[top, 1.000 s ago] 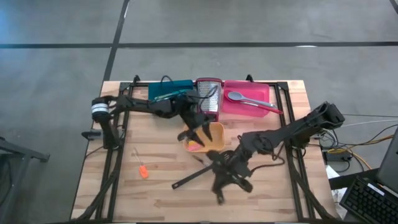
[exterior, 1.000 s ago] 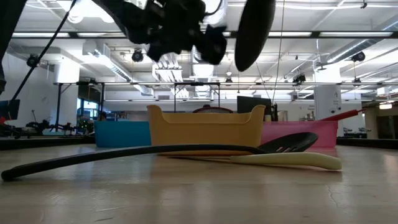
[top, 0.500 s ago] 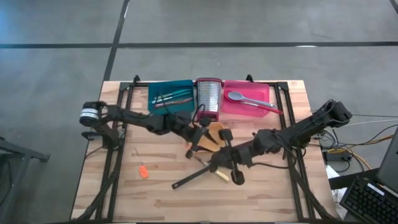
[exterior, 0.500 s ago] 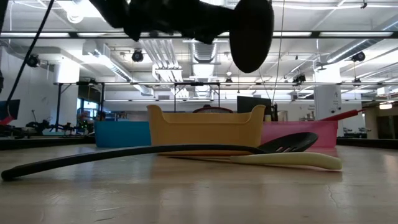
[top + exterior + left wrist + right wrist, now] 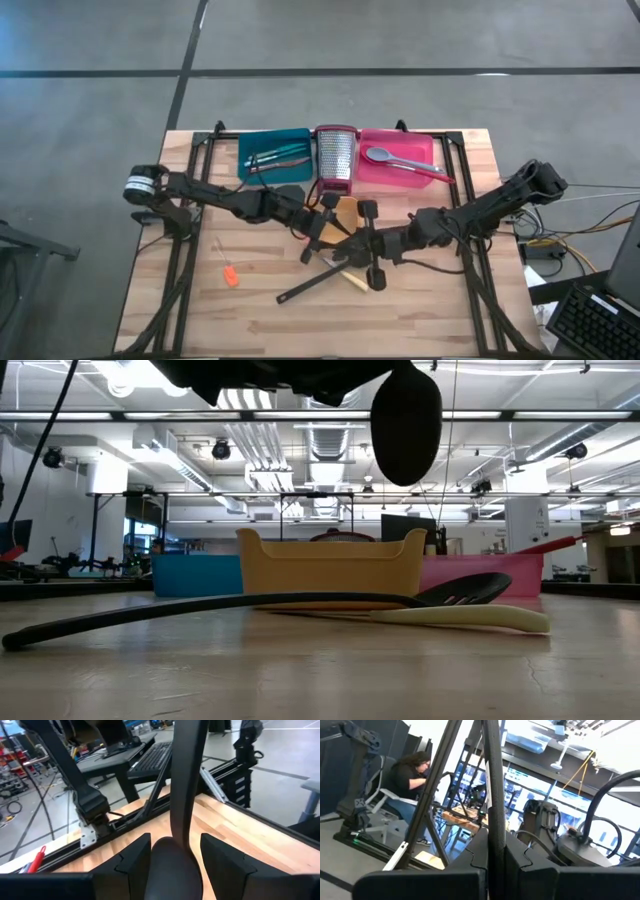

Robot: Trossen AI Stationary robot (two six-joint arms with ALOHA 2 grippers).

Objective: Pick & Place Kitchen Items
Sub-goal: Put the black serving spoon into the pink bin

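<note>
A long black spoon hangs steeply in the air over the table's middle. Its bowl point(image 5: 405, 425) is down and its handle point(image 5: 492, 780) rises out of view. My right gripper point(image 5: 364, 245) comes level from the table's right and is shut on the handle. My left gripper point(image 5: 322, 236) comes from the left, facing it, and is open. Its fingers point(image 5: 135, 865) stand on either side of the spoon's lower end point(image 5: 172, 867). I cannot tell whether they touch it. My right gripper pinches the spoon's thin handle point(image 5: 495, 837) between its two shut fingers, partway along its length. The fingers come about level from the table's right and lie across the handle. The spoon is lifted clear, with its bowl hanging below the fingers.
A black slotted spatula point(image 5: 250, 603) and a cream utensil point(image 5: 470, 618) lie on the table below the grippers, in front of the orange tray point(image 5: 330, 565). At the back stand a teal tray point(image 5: 272, 155), the steel grater point(image 5: 336, 160) and a pink tray point(image 5: 405, 160). A small orange piece point(image 5: 231, 275) lies near left.
My left gripper has left the orange tray and gone toward the near edge and the right gripper, rolling as it went. My right gripper has swung from pointing toward the near edge to pointing left and gone a little toward the far edge, still shut on the spoon.
</note>
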